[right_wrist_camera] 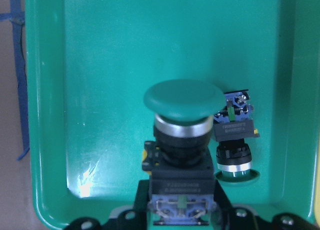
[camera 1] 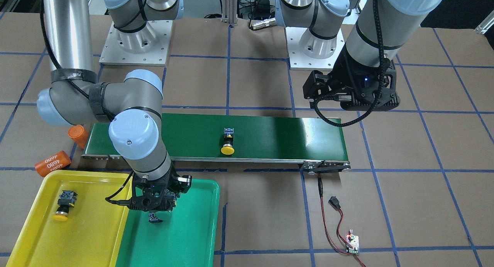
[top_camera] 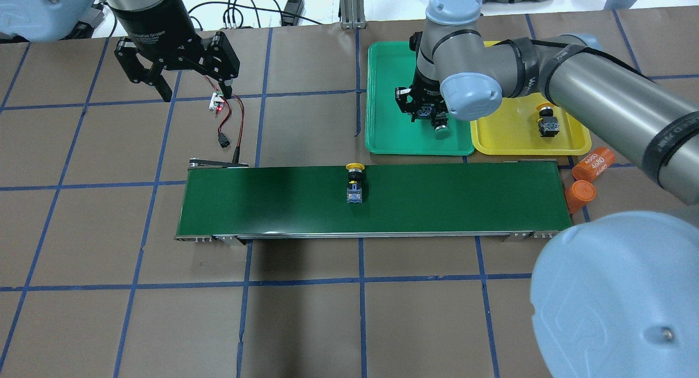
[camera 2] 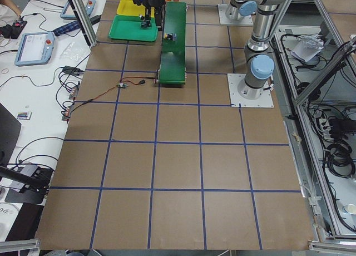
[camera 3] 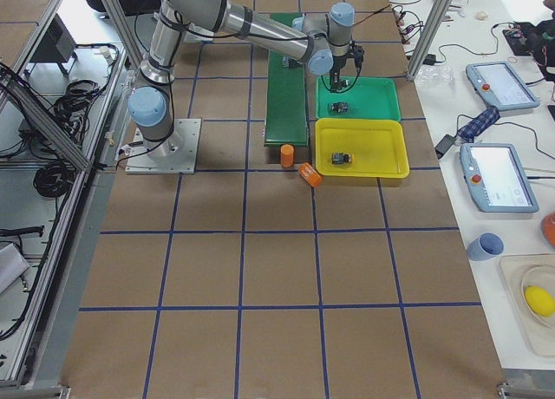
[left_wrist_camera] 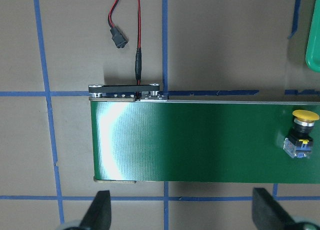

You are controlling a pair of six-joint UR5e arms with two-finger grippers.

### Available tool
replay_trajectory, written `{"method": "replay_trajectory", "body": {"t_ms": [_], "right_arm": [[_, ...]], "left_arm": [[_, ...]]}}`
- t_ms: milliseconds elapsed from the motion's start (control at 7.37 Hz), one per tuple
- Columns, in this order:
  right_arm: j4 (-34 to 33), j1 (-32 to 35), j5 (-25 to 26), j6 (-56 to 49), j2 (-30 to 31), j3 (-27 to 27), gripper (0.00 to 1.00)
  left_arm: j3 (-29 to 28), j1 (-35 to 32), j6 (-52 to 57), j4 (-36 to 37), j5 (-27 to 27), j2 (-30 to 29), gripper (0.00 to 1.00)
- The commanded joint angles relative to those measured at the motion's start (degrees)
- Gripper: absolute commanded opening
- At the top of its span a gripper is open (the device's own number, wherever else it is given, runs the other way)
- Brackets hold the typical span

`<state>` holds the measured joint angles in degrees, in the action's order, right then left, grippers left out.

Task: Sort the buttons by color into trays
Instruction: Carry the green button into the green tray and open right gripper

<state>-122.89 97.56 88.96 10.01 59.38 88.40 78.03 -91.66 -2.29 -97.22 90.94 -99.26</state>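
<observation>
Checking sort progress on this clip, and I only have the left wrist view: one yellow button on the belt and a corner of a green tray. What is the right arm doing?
Observer: The right gripper is shut on a green button, held over the green tray.
Operator: Is anything lying in that tray?
Observer: Yes, a second green button lies on its side in it, beside the held one.
Operator: And where is the other yellow one?
Observer: The other yellow button lies in the yellow tray, right beside the green tray.
</observation>
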Motion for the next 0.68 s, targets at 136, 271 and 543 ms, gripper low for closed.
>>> {"method": "replay_trajectory", "body": {"t_ms": [136,271,543], "right_arm": [[-1.3,-0.4,0.2,0.0,-1.0,0.5,0.82],[-1.2,-0.3,0.2,-0.1,-0.6,0.6,0.83],[2.8,-0.6,0.3,0.1,4.9,1.6,0.87]], "left_arm": [[-0.6,0.1,0.0,-0.1,0.3,-0.4,1.0],[-0.6,0.1,0.0,-0.1,0.4,-0.3,1.0],[-0.5,0.1,-0.1,0.0,0.3,-0.1,1.0]]}}
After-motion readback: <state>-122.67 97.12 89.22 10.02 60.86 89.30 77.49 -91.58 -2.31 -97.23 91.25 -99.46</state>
